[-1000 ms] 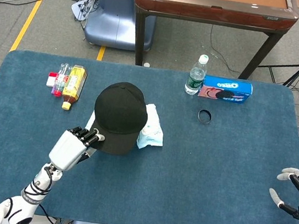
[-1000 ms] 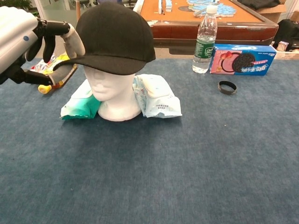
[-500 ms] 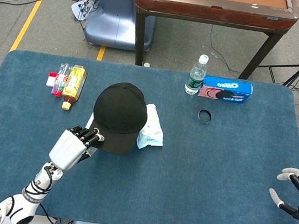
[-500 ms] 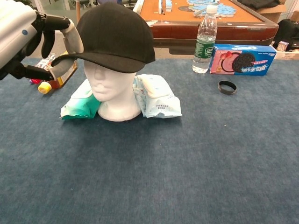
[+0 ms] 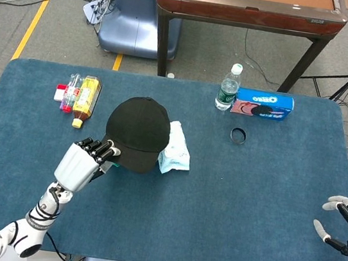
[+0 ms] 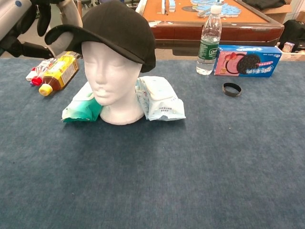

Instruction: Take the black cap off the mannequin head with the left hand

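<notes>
A black cap (image 5: 136, 130) (image 6: 114, 28) sits tilted back on a white mannequin head (image 6: 110, 81), its brim raised so the whole face shows. My left hand (image 5: 85, 163) (image 6: 33, 21) pinches the brim's left front edge from below and above. In the chest view the hand is cut off by the top left corner. My right hand (image 5: 347, 227) rests near the table's right edge with its fingers spread and holds nothing.
Wet-wipe packs (image 6: 159, 98) (image 6: 81, 109) flank the mannequin. Drink bottles (image 5: 82, 98) lie at the far left. A water bottle (image 5: 228, 87), an Oreo box (image 5: 263, 105) and a black ring (image 5: 238, 135) stand at the back right. Blue cloth (image 5: 228, 203) covers the table.
My left hand has lifted the cap's brim upward and back, so the cap now tilts rearward and uncovers the mannequin's face. The right hand has not moved.
</notes>
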